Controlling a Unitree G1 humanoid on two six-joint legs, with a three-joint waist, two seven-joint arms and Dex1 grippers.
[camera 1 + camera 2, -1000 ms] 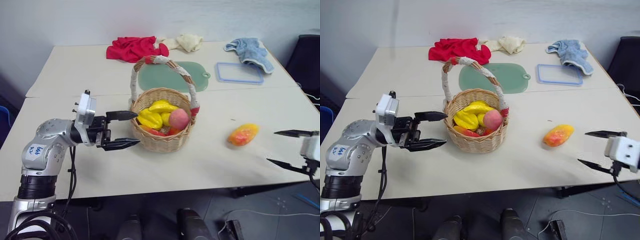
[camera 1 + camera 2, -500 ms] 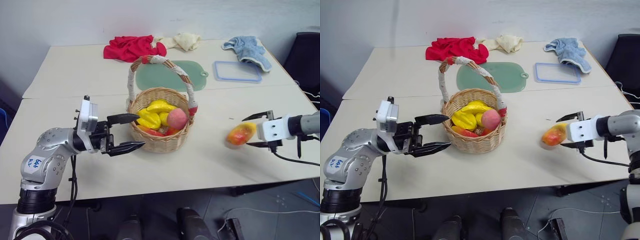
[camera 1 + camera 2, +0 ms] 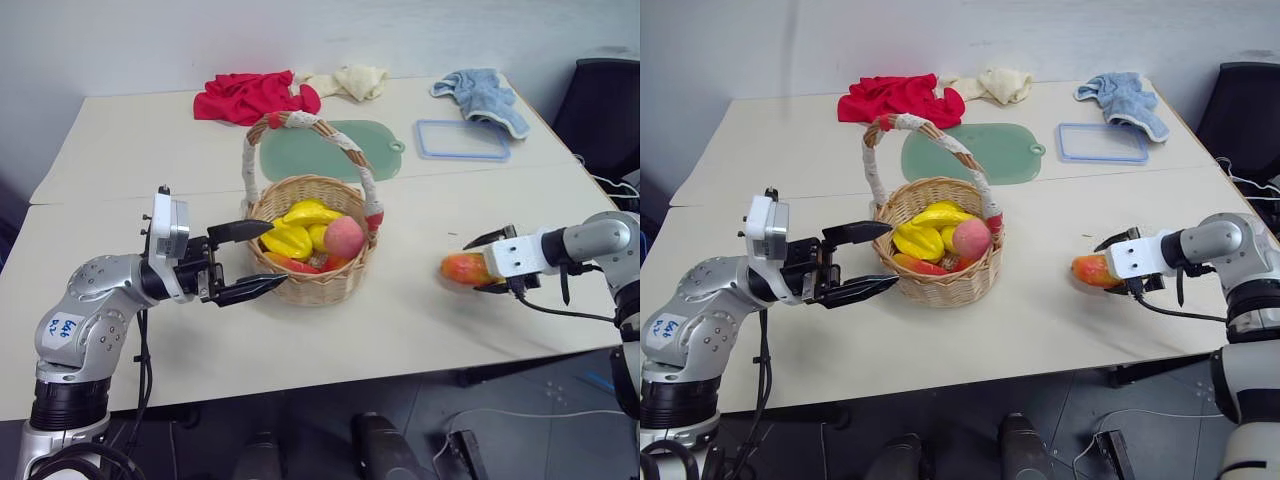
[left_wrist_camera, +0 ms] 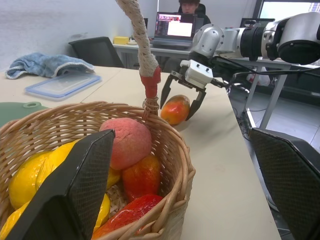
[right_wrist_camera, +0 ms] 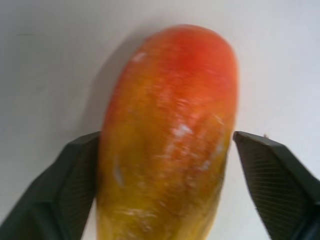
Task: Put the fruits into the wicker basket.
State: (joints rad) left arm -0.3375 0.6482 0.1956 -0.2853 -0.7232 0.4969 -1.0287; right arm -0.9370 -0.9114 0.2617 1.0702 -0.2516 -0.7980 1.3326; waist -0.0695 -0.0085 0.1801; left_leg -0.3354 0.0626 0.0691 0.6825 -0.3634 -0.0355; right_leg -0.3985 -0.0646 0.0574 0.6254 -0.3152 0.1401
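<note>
Your left gripper [image 3: 252, 261] hangs over the table [image 3: 420, 320], about midway between the near edge and the middle, on the left half. Its two fingers stand wide apart with nothing between them. One fingertip [image 3: 262, 226] is just beside the basket's near-left wall. You cannot tell if it touches.

Your right gripper [image 3: 1114, 266] is over the right half of the table, about as far from the near edge as the left one. The mango [image 3: 1092, 271] lies on the table between its two fingers. In the right wrist view one finger [image 5: 67, 175] is right against the mango's side. The other finger [image 5: 270, 170] has a thin gap beside it. So the fingers are part open around the mango, and you cannot tell if they grip it yet. The mango is well apart from the basket.

The basket [image 3: 318, 286] stands near the middle of the table. Its tall handle [image 3: 310, 125] stands upright over it. The peach [image 3: 343, 238] is inside, on the right side. Yellow fruits [image 3: 300, 228] and red ones [image 4: 140, 177] lie in there too.

Past the basket is a green mat [image 3: 325, 150]. A clear lid [image 3: 462, 139] lies to its right. Along the far edge lie a red cloth [image 3: 250, 97], a pale cloth [image 3: 350, 80] and a blue cloth [image 3: 480, 95].
</note>
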